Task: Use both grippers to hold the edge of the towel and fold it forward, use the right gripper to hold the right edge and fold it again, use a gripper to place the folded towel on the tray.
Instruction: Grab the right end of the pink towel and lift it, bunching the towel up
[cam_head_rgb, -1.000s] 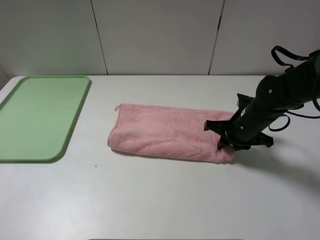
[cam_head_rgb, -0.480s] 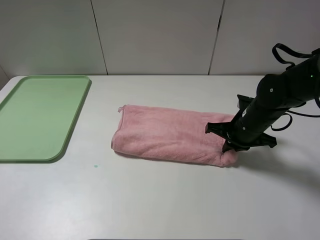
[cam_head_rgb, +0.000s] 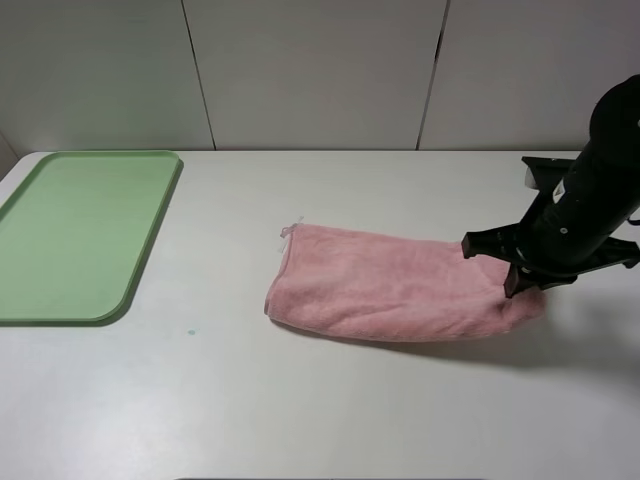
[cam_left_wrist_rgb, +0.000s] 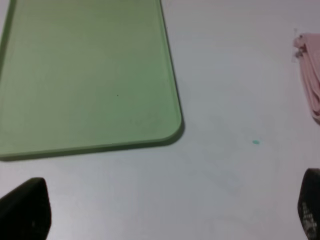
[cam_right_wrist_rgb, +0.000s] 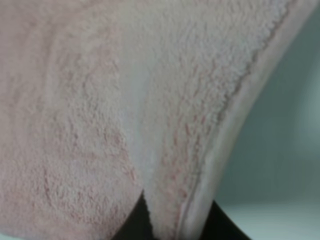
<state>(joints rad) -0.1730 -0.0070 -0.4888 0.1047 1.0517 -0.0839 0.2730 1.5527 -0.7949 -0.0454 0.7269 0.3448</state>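
The pink towel (cam_head_rgb: 390, 285) lies folded into a long strip on the white table, right of centre. My right gripper (cam_head_rgb: 520, 285) is shut on the towel's right end, which is raised slightly off the table. In the right wrist view the plush towel (cam_right_wrist_rgb: 75, 100) fills the frame, and its stitched edge (cam_right_wrist_rgb: 235, 115) runs down between my black fingers (cam_right_wrist_rgb: 134, 222). The light green tray (cam_head_rgb: 80, 230) sits at the far left with nothing on it. In the left wrist view my left gripper (cam_left_wrist_rgb: 167, 212) hangs open above the table near the tray (cam_left_wrist_rgb: 85, 75), and the towel's left end (cam_left_wrist_rgb: 310, 80) is just visible.
A small teal speck (cam_head_rgb: 190, 332) marks the table between tray and towel. White wall panels (cam_head_rgb: 320, 70) stand behind the table's far edge. The left arm does not show in the high view.
My right gripper has moved right and a little up, dragging the whole towel rightward across the table, farther from the tray. The left gripper stays open.
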